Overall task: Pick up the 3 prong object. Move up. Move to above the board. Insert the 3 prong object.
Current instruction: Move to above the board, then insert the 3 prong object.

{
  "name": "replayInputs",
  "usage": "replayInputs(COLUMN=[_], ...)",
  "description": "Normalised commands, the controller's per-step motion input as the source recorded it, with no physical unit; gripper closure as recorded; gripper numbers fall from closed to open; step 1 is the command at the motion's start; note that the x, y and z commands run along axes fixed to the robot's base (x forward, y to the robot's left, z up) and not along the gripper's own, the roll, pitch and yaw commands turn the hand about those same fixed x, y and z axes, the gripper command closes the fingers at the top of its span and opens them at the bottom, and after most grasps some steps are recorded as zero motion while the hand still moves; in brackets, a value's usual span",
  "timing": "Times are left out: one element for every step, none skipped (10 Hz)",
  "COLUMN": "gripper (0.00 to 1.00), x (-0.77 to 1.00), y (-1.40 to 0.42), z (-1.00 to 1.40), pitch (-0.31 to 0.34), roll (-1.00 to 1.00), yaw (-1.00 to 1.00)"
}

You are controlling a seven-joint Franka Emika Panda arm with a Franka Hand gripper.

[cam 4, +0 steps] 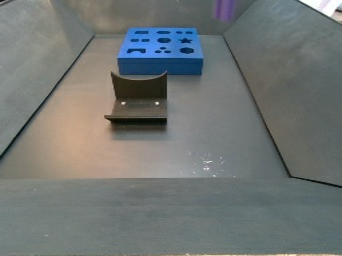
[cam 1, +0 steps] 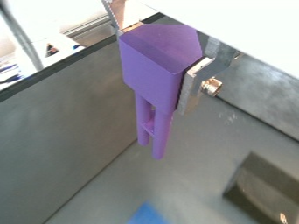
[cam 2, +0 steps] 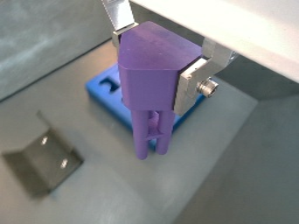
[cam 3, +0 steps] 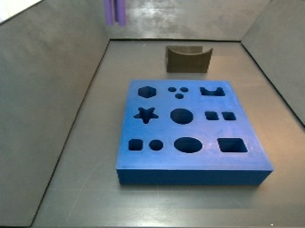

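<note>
While its silver fingers [cam 2: 197, 77] clamp the blocky head, the gripper [cam 2: 158, 54] holds the tall purple plastic 3 prong object [cam 2: 152, 83] aloft, legs hanging free above the floor beside the flat blue cutout board [cam 3: 191, 169]. One piece, one board; it looks light, stiff and smooth, best gripped at the head.

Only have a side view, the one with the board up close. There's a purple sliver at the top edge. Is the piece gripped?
Observer: Yes. In a wrist view the end effector is shut on the head of the 3 prong object.
Operator: Prongs in the board?
Observer: No. The legs hang free in the air, and the board lies lower down.
Operator: Lined up over it?
Observer: Seemingly not. A side view shows the piece high, off to the board's side.
</note>
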Motion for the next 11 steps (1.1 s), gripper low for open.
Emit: replayInputs(gripper=[1.00,1.00,1.00,1.00,1.00,1.00,1.00,1.00,1.00,1.00,1.00], x=[0.50,0.51,0.52,0.55,0.45,0.32,0.19,0.00,0.00,0.00,0.00], y=[-1.00,-1.00,-1.00,-1.00,-0.79,-0.51,-0.26,0.02,0.03,0.00,0.00], z=[0.28,0.28,0.28,0.29,0.23,0.15,0.08,0.00,-0.02,-0.04,-0.05], pitch=[0.122,0.125,0.123,0.130,0.135,0.136,0.096,0.000,0.000,0.000,0.000], roll=[0.00,-0.01,0.00,0.00,0.01,0.02,0.03,0.01,0.03,0.05,0.03], yaw=[0.01,0.01,0.01,0.01,0.01,0.01,0.01,0.00,0.00,0.05,0.05])
